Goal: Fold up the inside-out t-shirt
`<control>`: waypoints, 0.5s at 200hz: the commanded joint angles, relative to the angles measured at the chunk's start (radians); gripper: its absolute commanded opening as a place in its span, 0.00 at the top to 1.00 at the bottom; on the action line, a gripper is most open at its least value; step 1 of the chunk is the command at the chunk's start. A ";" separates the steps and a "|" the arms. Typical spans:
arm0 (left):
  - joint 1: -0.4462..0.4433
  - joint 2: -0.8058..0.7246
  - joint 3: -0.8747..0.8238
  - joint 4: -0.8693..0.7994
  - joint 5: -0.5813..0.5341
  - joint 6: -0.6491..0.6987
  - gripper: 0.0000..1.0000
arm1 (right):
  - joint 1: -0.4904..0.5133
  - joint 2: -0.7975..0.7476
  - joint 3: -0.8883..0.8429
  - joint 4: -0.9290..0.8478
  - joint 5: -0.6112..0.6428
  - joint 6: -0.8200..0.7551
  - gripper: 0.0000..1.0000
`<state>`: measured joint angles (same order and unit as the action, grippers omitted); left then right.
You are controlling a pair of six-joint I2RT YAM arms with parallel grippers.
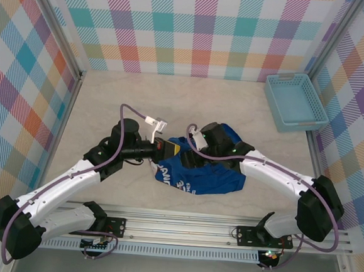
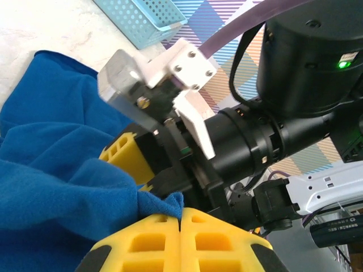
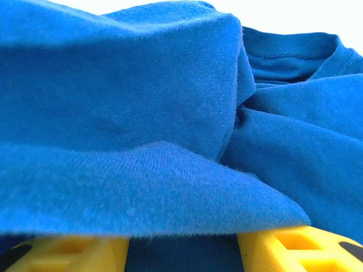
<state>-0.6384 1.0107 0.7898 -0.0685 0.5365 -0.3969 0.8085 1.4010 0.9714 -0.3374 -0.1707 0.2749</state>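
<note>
Left gripper (image 2: 180, 211) pinches edge of inside-out t-shirt (image 2: 51, 158).

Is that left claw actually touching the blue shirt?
Touching. The left wrist view shows the left gripper with its yellow fingers closed together, nipping a tip of the blue t-shirt between them.

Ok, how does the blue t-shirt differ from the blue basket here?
The t-shirt is royal blue, the basket a paler blue. The t-shirt is soft cloth, crumpled in the near middle; the basket is rigid perforated plastic, apart at the far right. Both sit on the table.
</note>
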 commanded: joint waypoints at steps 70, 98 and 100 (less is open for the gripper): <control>0.062 -0.129 -0.052 -0.056 -0.201 -0.031 1.00 | -0.022 -0.111 -0.031 0.116 0.061 0.050 1.00; 0.098 -0.165 -0.097 -0.050 -0.188 -0.046 1.00 | -0.121 -0.278 -0.131 0.299 -0.160 0.107 1.00; 0.099 -0.166 -0.099 -0.050 -0.187 -0.046 1.00 | -0.127 -0.287 -0.136 0.304 -0.175 0.111 1.00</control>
<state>-0.5655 0.8719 0.7258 -0.1040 0.3714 -0.4210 0.7452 1.2366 0.8909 -0.2157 -0.1665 0.3386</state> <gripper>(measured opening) 0.049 0.048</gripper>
